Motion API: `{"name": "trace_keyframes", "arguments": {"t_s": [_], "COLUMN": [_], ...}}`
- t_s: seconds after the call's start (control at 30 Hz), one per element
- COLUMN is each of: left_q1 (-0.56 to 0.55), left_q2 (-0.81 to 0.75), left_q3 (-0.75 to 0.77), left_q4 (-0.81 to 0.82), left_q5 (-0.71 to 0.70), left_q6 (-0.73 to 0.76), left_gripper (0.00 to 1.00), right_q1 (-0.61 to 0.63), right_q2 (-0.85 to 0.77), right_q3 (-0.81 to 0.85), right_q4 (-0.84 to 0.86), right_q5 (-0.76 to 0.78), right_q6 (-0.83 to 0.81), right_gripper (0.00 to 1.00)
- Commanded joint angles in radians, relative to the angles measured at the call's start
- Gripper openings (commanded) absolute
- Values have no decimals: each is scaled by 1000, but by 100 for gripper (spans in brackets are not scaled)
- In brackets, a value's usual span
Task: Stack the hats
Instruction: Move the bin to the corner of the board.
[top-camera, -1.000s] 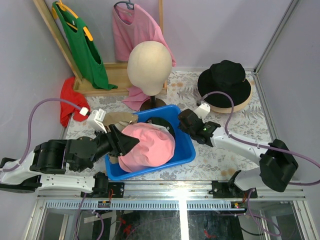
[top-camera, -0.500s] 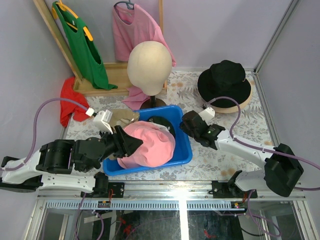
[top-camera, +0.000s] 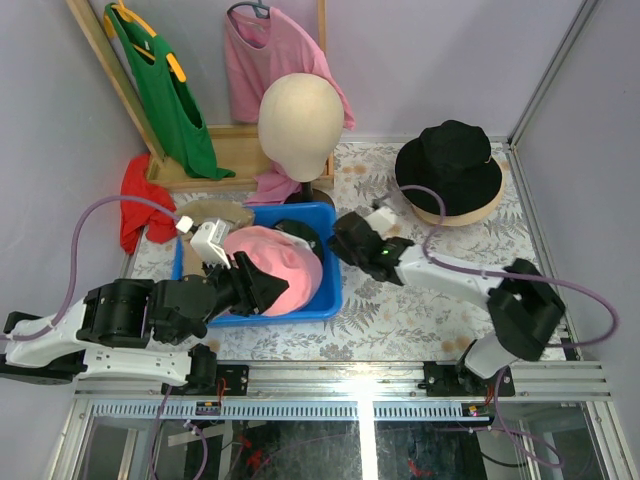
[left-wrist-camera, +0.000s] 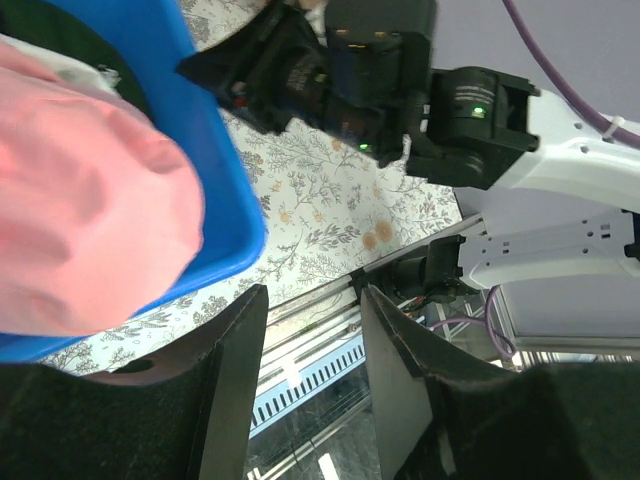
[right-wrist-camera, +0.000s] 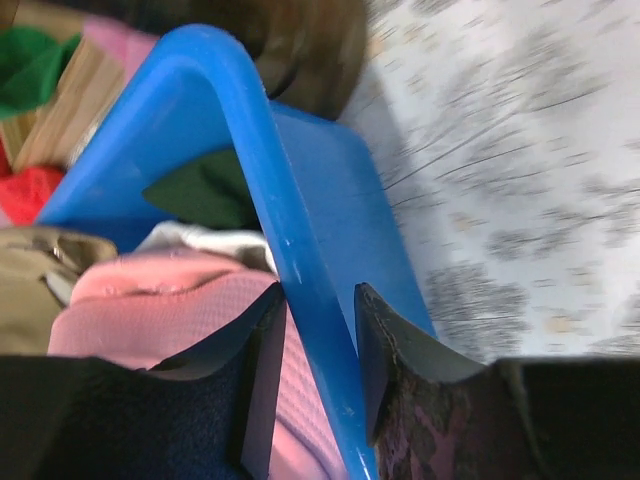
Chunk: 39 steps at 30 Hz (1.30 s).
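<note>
Sliding left across the counter (top-camera: 420, 318) over the last second, the blue bin (top-camera: 333, 290) is now sitting closer to my left arm, and my right tool (right-wrist-camera: 320, 350) is travelling with it, its fingers closed on the bin's right wall with the blue rim pinched between them. That is bringing the pink cap (top-camera: 280, 265) right up against my left tool (left-wrist-camera: 310, 370), which is hanging spread and empty. Through its gap I am seeing only the counter's front edge. The cap is lying mounded in the bin, just off that tool's tips and to one side of them, not between them. I cannot tell which way its brim is pointing. The dark green cap (top-camera: 297, 232) is sitting behind it in the bin, nearer the right tool, and the tan cap (top-camera: 212, 213) is lying at the bin's far left corner. I am judging the left tool the one to take the pink cap, since the right one is busy holding the bin.
</note>
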<state>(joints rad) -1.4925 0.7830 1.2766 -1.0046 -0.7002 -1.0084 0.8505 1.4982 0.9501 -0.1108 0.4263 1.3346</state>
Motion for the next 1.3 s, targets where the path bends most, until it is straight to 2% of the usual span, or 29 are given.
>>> {"name": "trace_keyframes", "arguments": {"t_s": [0.0,0.27,0.53,0.6,0.63,0.73,0.83,1.0,1.27], "left_q1": [-6,-5,-6,-7,-6,-6,-6,-8,-3], "left_q2": [16,-15,-48,-49,-49,-51,-53,-30,120], "left_q3": [20,-3,-29,-31,-30,-30,-32,-30,-8], "left_q4": [32,39,41,40,41,52,76,161,326], "left_q5": [-37,-47,-57,-62,-66,-77,-87,-100,-35], "left_q6": [18,1,-14,-13,-11,-1,14,79,184], "left_gripper": [42,41,41,41,42,42,44,48,52], "right_q1": [132,286,325,327,326,325,326,346,354], "right_q2": [136,338,462,460,450,373,277,71,-247], "right_q3": [178,324,503,513,511,449,418,345,161], "right_q4": [126,234,223,214,202,200,138,33,-121], "right_q5": [-13,40,-15,-32,-33,-13,8,41,187], "right_q6": [14,113,58,34,20,-37,-125,-216,-228], "right_gripper": [0,0,4,12,23,50,65,70,74]}}
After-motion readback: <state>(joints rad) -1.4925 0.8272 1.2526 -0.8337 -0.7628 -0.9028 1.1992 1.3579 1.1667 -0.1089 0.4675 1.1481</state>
